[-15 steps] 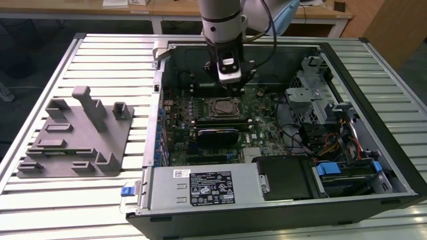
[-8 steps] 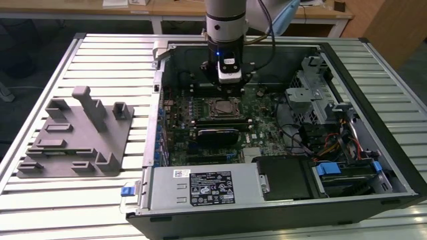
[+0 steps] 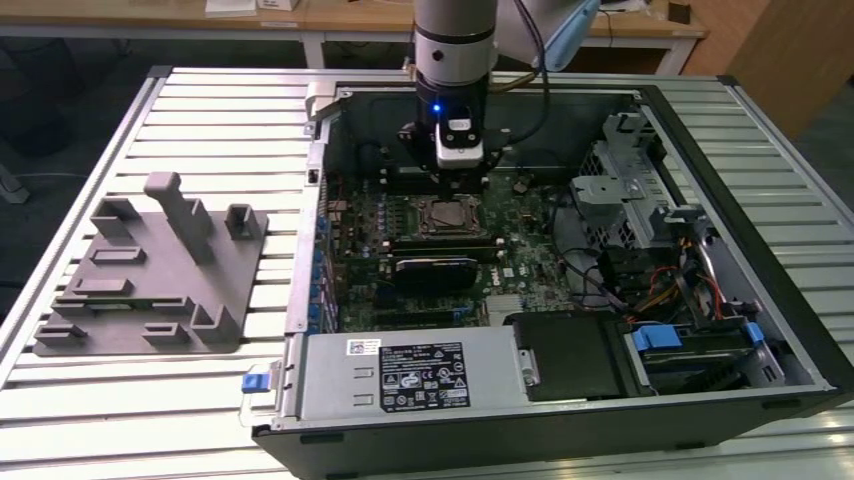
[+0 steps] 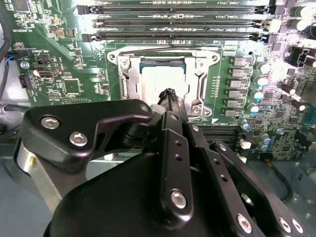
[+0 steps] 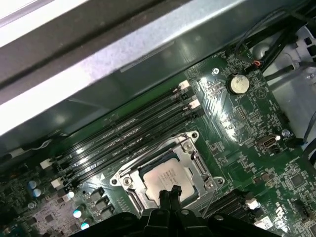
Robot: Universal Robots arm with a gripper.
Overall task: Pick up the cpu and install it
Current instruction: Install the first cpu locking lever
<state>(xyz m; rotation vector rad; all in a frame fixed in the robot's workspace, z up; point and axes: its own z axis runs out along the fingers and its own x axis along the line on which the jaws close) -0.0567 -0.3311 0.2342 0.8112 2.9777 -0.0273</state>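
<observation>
1. In the exterior view, the arm (image 3: pixel 454 50) reaches down into an open computer case (image 3: pixel 747 330) lying on a slatted metal table (image 3: pixel 200 120). The gripper (image 3: pixel 459 183) hangs just above the socket frame (image 3: pixel 451 216) on the green motherboard (image 3: pixel 521 260). A grey fixture (image 3: pixel 147 280) with upright pegs sits on the table toward the exterior view's left, well apart from the case. A power supply (image 3: pixel 400 375) and a drive cage (image 3: pixel 627 190) occupy other parts of the case. The cpu itself is too small to make out here
2. In the second wrist view, the cpu (image 4: pixel 158 81) lies flat inside the socket frame (image 4: pixel 126 74), its silvery top facing up. The fingertips (image 4: pixel 170 96) are pressed together with no gap between them and hold nothing; they point down over the chip's near edge, though I cannot tell whether they touch it. Memory slots (image 4: pixel 173 22) run just beyond the socket, and a row of capacitors (image 4: pixel 256 94) stands beside it
3. In the first wrist view, the cpu (image 5: pixel 165 177) sits seated in the socket frame (image 5: pixel 123 180), with the closed fingertips (image 5: pixel 169 193) meeting over its edge. Memory slots (image 5: pixel 128 133) lie beside the frame, a round coin battery (image 5: pixel 238 84) is well apart on the board, and the case wall (image 5: pixel 123 54) rises behind
</observation>
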